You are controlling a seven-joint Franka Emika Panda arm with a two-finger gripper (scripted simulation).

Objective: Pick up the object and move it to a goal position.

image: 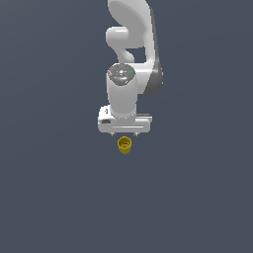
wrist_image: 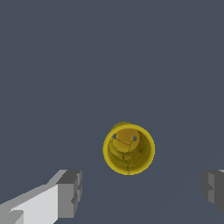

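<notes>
The object is a small mustard-yellow cup (image: 124, 145), hollow and tapered, standing upright on the dark grey floor. In the wrist view I look straight down into the cup (wrist_image: 128, 148). My white gripper (image: 124, 134) hangs just above and slightly behind the cup in the exterior view. In the wrist view the gripper (wrist_image: 142, 192) is open, its two grey fingertips (wrist_image: 70, 193) wide apart. The cup lies just beyond the line between them, not between them. Nothing is held.
The flat dark grey floor (image: 54, 197) stretches all around the cup. The white arm (image: 129, 49) rises behind the gripper. No other objects and no goal marker show.
</notes>
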